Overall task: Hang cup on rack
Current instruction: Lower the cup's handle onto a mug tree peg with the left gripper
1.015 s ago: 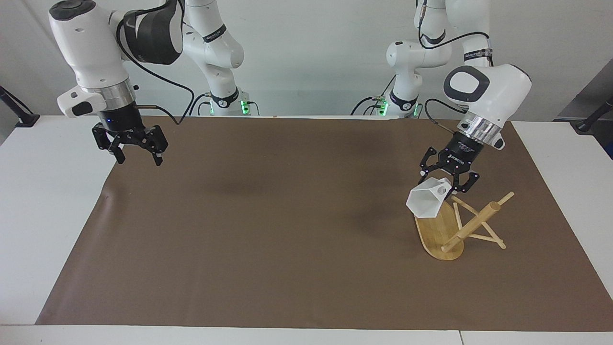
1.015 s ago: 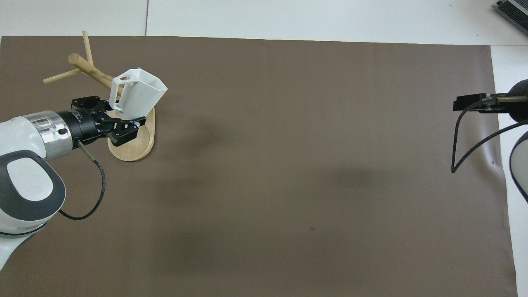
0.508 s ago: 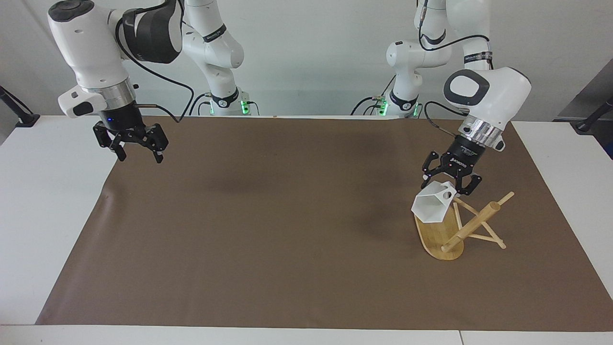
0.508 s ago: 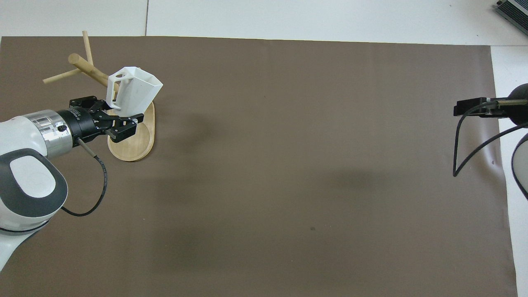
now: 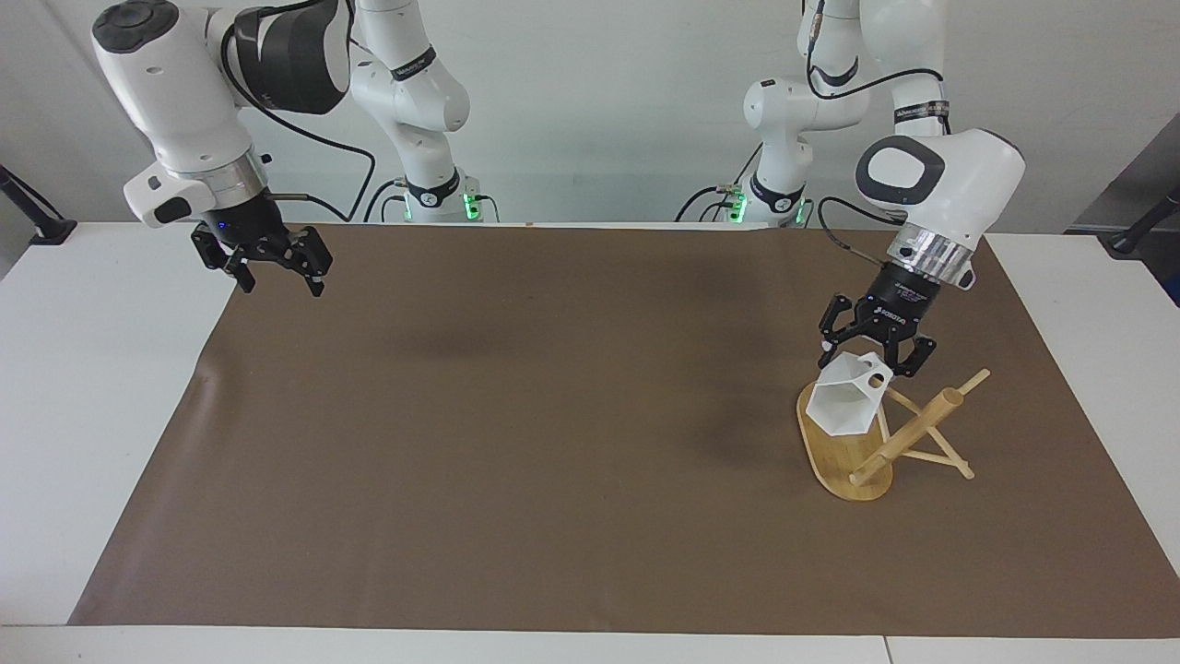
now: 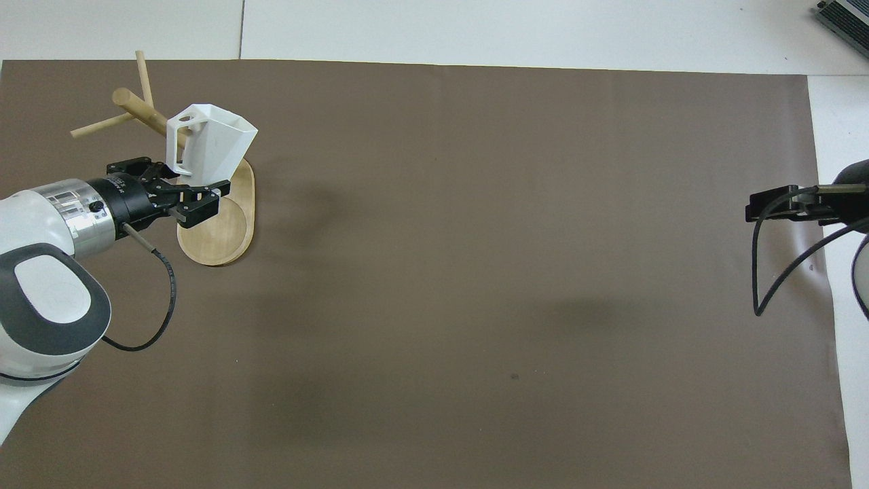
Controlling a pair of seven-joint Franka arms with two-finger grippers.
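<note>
Facing view, read from nine o'clock across to three: the right gripper [image 5: 279,281] hangs over the edge of the brown mat [image 5: 553,415] at the right arm's end, fingers spread with nothing between them, and that arm is moving. You have nothing to do there.

Toward three o'clock, the left gripper [image 5: 874,355] hangs over the rack [image 5: 908,438], its fingers closed around the base end of the cup [image 5: 841,410]. The cup sits at the gripper's six o'clock, tipped so its hexagonal mouth opens toward seven o'clock, above the rack's oval base. Its handle [image 5: 874,375], with the round hole, is at the top of the cup, just beside the thin pegs.

Your next move turns on that handle and those pegs. In this view the rack's thick post runs from seven o'clock up to one o'clock, and the pegs cross it at the cup's three o'clock. The cup's long axis runs from the gripper down and out, mouth end lowest. The left arm is plainly the nearer one.

The overhead view gives you what this one hides: the handle faces the post at about ten o'clock from the cup, and part of the post runs under it. The facing view alone shows height. Neither lets you tell whether a peg has entered the handle, so judge the hang as unfinished
</note>
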